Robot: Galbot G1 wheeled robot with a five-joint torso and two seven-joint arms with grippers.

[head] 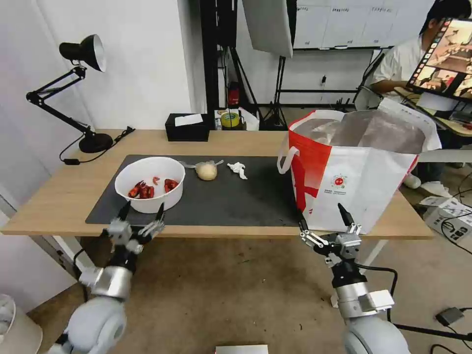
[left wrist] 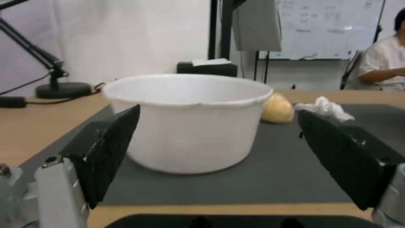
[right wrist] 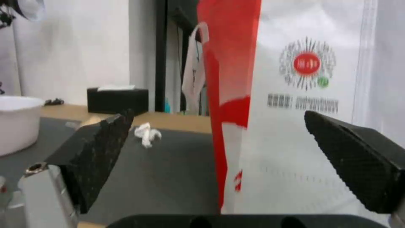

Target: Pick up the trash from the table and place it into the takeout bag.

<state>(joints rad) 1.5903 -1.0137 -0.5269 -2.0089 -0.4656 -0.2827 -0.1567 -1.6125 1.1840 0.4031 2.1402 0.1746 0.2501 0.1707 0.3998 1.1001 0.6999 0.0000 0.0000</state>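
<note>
Trash is what you are clearing, and it lies in a loose row on the dark grey mat [head: 231,201] that covers the middle of the table [head: 59,196]: a white round bowl [head: 150,184] with red shellfish scraps nearest your left arm, then a clear bag with a pale yellowish lump [head: 206,170], then a small crumpled white tissue [head: 238,169] farther toward the takeout bag [head: 359,172]. No clamshell tray can be made out on the mat. Your left gripper [head: 141,212] is moving just off the near table edge, directly in front of the bowl, with its fingers spread wide and touching nothing; in the left wrist view the bowl [left wrist: 190,123] sits squarely between them. Your right gripper [head: 322,215] is moving at the near edge before the bag, likewise spread wide and empty, the red-and-white bag wall [right wrist: 270,95] close ahead. That bag stands upright at the right end of the mat with its foil-lined mouth open, so anything lifted must clear its tall rim. The black tissue box [head: 187,127] at the far edge is not part of the job.
</note>
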